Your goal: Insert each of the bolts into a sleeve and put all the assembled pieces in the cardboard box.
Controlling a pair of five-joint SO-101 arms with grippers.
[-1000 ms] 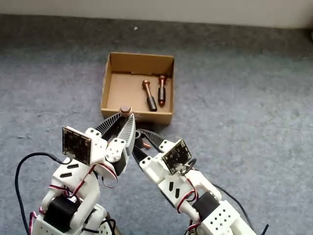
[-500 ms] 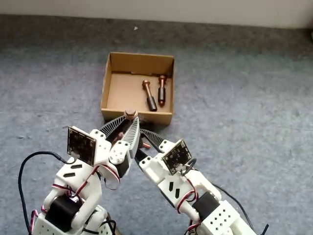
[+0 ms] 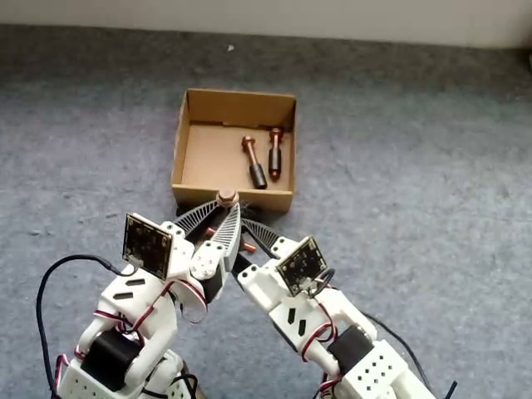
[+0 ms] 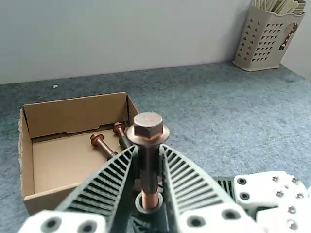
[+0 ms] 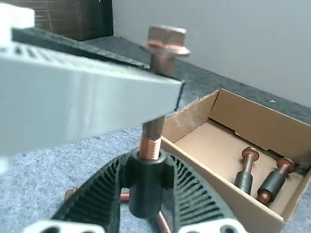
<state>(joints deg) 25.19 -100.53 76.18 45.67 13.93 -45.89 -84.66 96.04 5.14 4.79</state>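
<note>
Left wrist view shows the left end effector [image 4: 147,151] clamped on an upright bolt [image 4: 147,130], its threaded tip seated in the sleeve [image 5: 145,194] gripped by the right end effector [image 5: 146,165], just near of the cardboard box [image 4: 73,114] holding two assembled pieces [image 3: 254,164].

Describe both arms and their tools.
The left arm and right arm have white shells, black motors and red-and-white wires. The left tool has light grey ribbed fingers and the right tool has black ribbed fingers. Each wrist carries a dark square board; a black cable loops by the left arm.
</note>
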